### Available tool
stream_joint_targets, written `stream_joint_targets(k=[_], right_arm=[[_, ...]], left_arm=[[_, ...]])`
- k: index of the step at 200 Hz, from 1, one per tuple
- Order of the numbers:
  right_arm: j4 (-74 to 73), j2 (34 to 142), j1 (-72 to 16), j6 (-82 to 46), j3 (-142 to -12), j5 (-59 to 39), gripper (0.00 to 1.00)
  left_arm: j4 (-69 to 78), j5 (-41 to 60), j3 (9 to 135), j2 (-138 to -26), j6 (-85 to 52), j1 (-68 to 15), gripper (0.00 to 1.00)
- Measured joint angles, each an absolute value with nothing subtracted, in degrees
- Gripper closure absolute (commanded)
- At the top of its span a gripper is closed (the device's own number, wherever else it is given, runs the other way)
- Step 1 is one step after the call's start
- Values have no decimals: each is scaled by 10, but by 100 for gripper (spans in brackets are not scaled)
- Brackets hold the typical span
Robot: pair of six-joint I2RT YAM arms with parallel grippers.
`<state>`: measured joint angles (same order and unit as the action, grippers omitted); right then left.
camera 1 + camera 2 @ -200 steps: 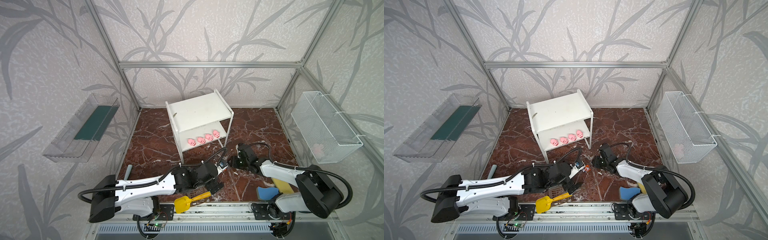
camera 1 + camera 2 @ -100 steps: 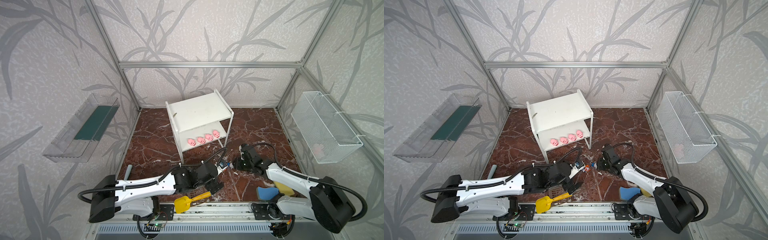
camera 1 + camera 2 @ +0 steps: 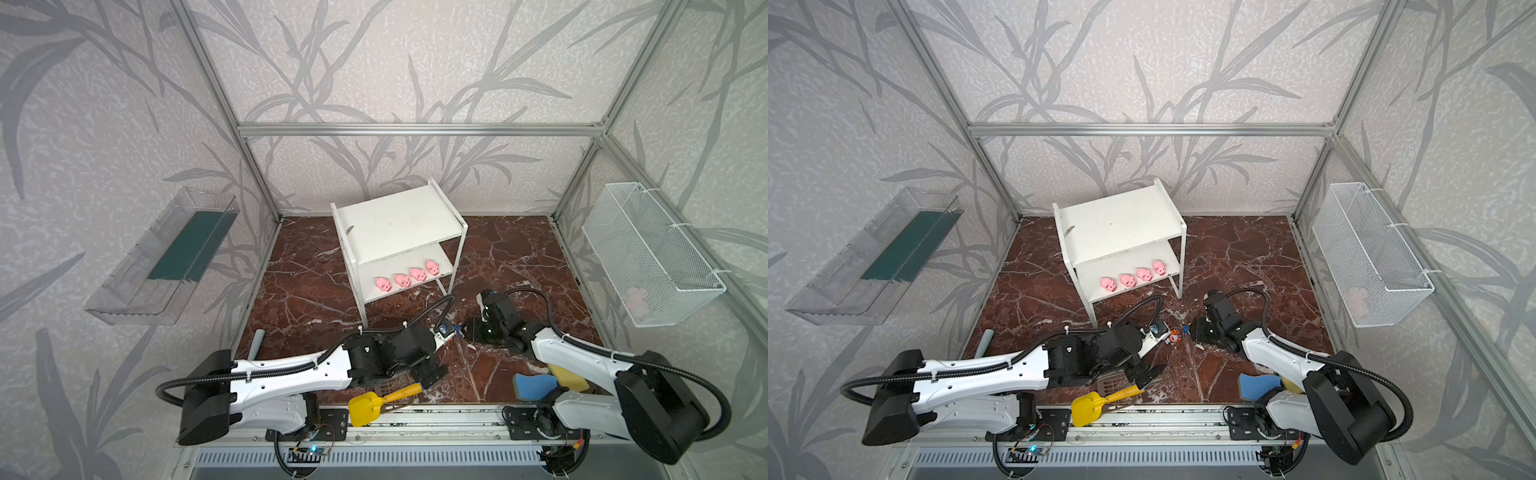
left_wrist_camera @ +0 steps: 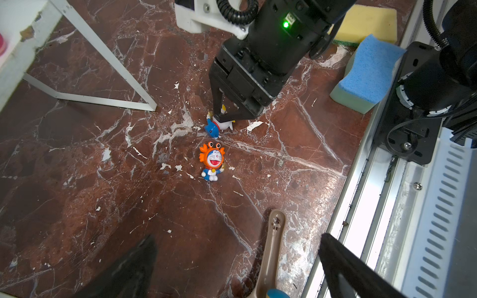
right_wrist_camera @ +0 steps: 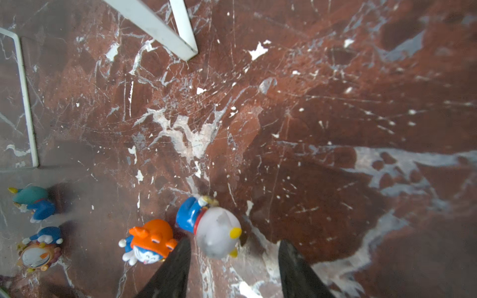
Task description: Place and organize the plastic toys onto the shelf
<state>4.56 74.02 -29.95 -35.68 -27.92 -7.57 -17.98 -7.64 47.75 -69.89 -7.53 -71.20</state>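
Marble floor (image 3: 316, 299): right claw (image 5: 233, 243) low over figurine (image 5: 216, 232)

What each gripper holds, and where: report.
Nothing. Left gripper open, empty; right gripper's fingers stand apart around the head of the small white-capped blue plastic figurine, unclamped.

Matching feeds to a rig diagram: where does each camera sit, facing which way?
Both top views: high above the arm bases, looking down at the shelf and floor; both arms show.
Left wrist: on the left arm, facing the floor past the open left hand, at the orange-hooded figurine and right hand.
Right wrist: on the right arm, facing the floor past the right hand, at the white-hooded figurine.
Shared: both wrist views show both figurines.
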Motion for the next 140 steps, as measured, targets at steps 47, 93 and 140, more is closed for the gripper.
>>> stream_joint_targets(k=[47,93,140], right_arm=[[-35,799,-291,-335,-284,-125,53],[-53,788,-291,-322,-262,-152,73],[7,697,-290,-303,-243,-131,91]], left_arm=[[-182,-80,477,-698,-76,-714,1],[-184,-81,477,-698,-75,-714,1],[-183,-80,477,-710,-75,-715,1]])
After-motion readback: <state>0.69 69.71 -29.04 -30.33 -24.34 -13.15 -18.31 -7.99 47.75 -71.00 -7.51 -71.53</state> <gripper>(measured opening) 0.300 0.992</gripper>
